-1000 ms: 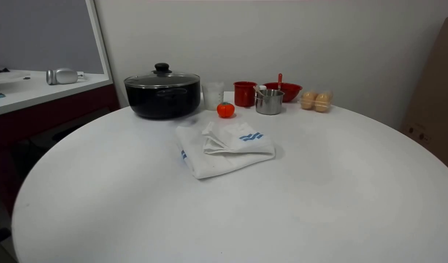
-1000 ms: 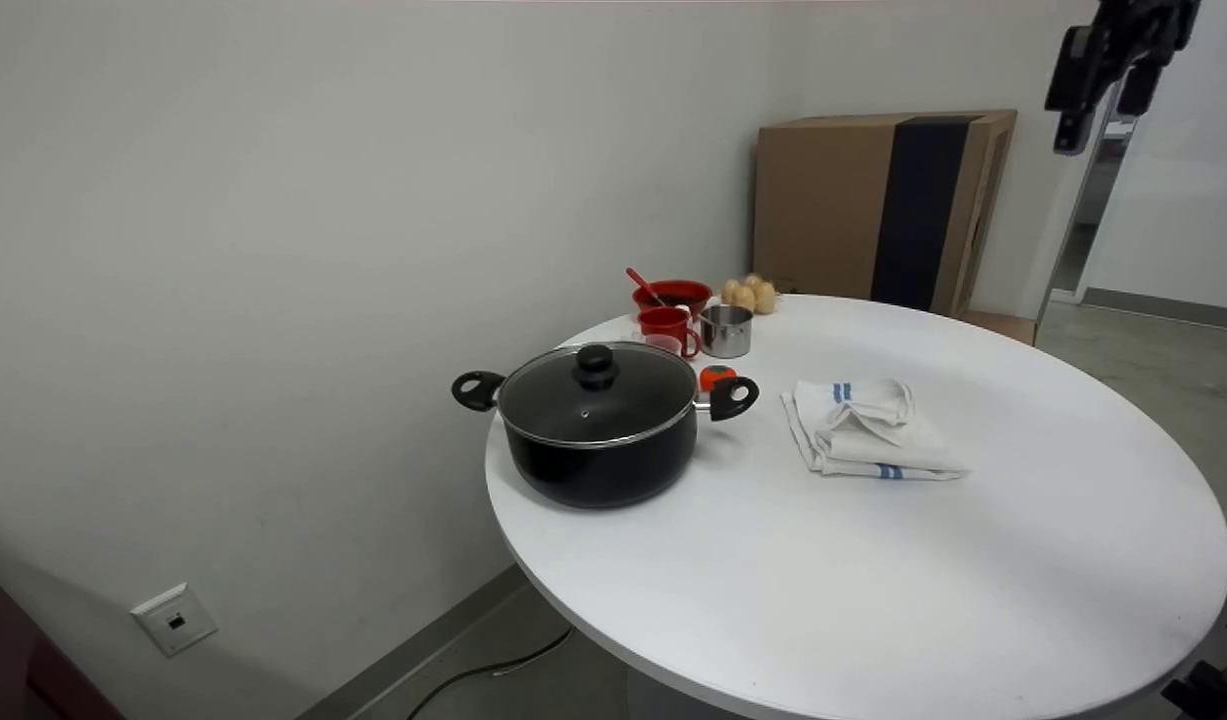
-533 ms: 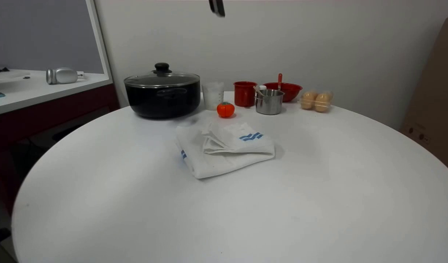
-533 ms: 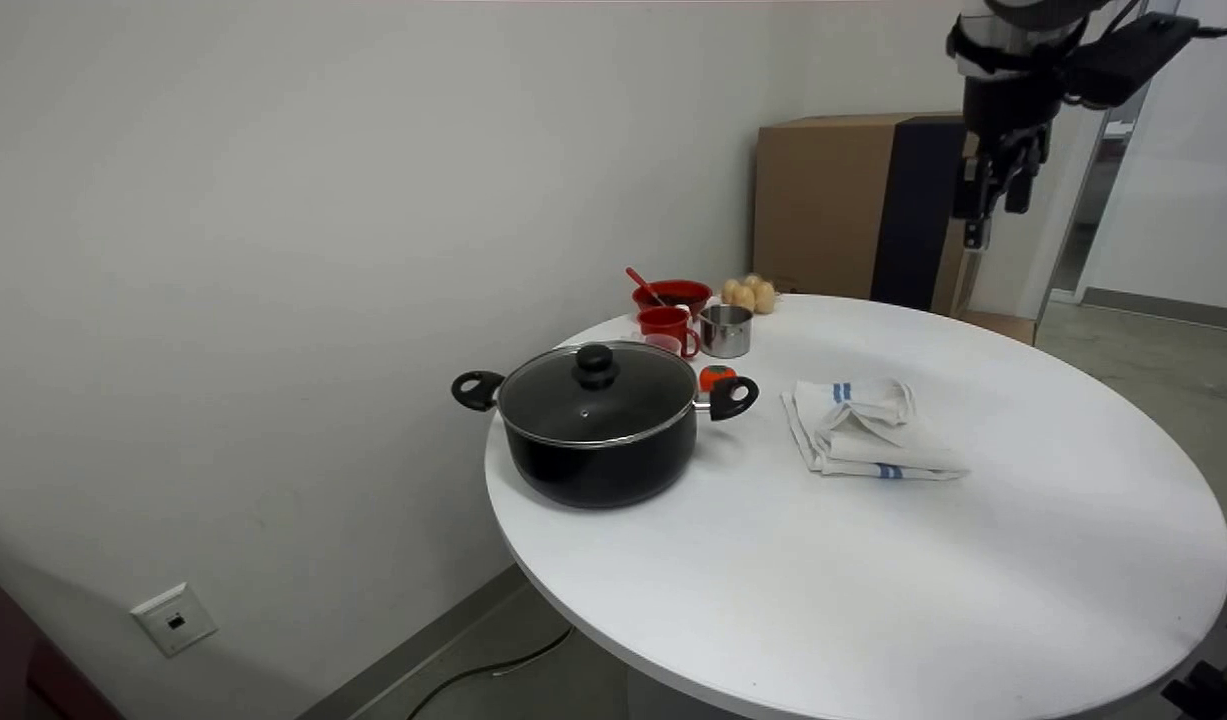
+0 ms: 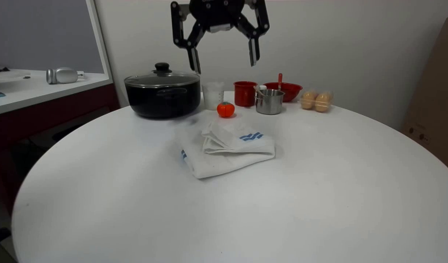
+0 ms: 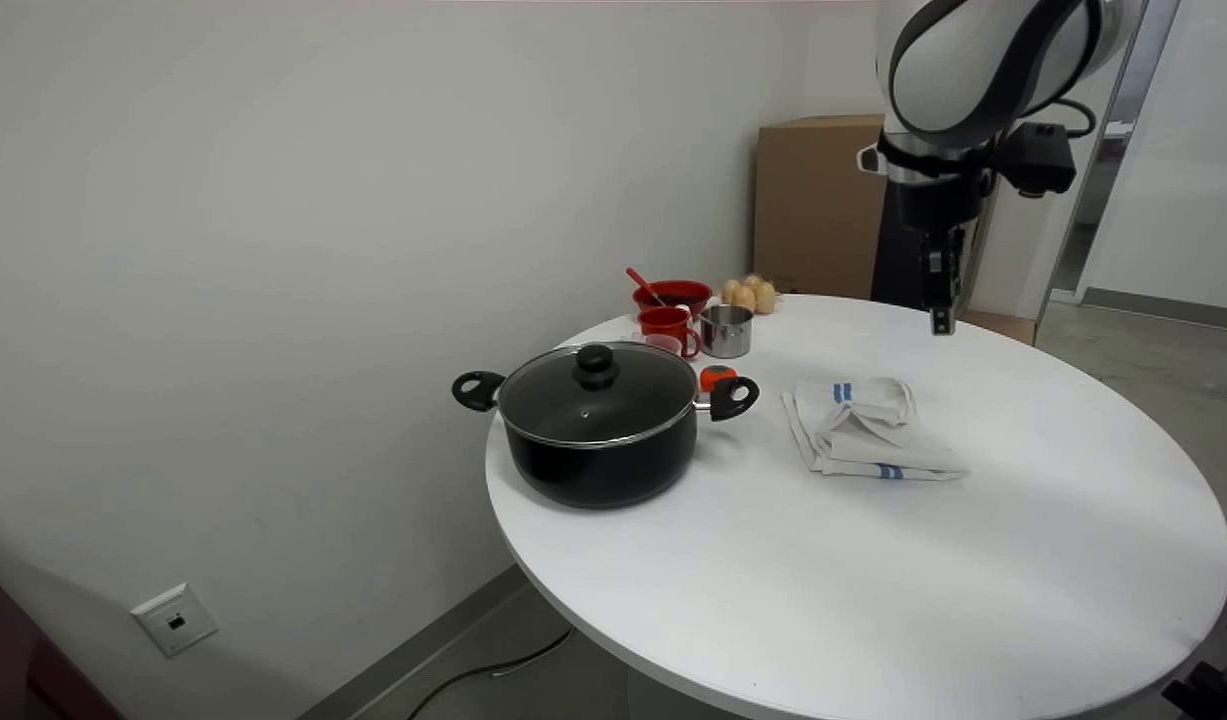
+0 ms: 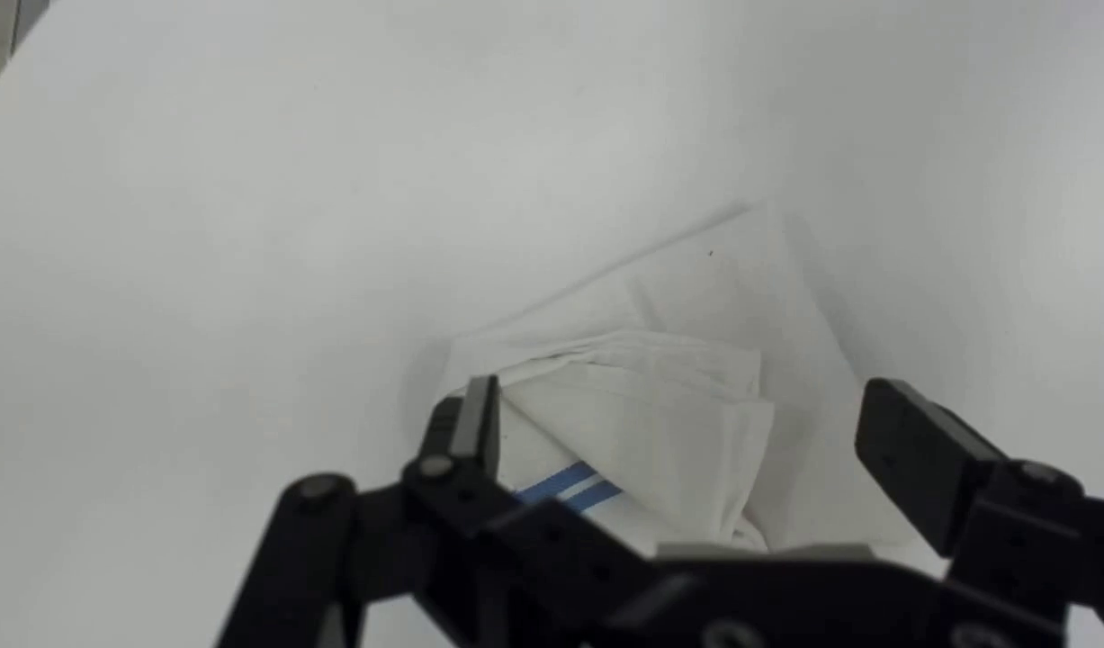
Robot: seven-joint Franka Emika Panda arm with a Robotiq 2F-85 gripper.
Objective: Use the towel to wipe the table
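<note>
Robotiq gripper (image 5: 225, 64): fingers (image 5: 255, 52) spread wide apart, hanging above & clear of the folded white towel (image 5: 224, 157) w/ blue stripes, which lies on the round white table (image 5: 224, 219). In the wrist view the towel shows btwn the fingers, its lower part hidden by the gripper. In an exterior view the arm (image 6: 973, 80) is cut off at top & the gripper is edge-on, one finger masking the other.

Beyond the towel: tomato (image 5: 225, 110), partly masked by the lidded black pot (image 6: 601, 465) in an exterior view; graduated measuring cup (image 5: 213, 96), translucent & hazy; red mug (image 5: 244, 94); steel cup (image 5: 270, 103), hiding part of the red bowl (image 5: 291, 92); red-handled utensil (image 5: 280, 78), lower end hidden; small white item (image 5: 262, 87) behind the steel cup, unident.; packed eggs (image 5: 321, 103), no. uncertain.

Table surface: smooth, w/ soft shadows & a few specks; near rim cut off in both exterior views. Room: grey wall (image 6: 323, 300) w/ wall plate (image 6: 174, 620); cardboard box (image 6: 818, 210), partly masked by arm & gripper; side desk (image 5: 30, 89), cut off at left, w/ silver item (image 5: 65, 76) too indistinct to name.
</note>
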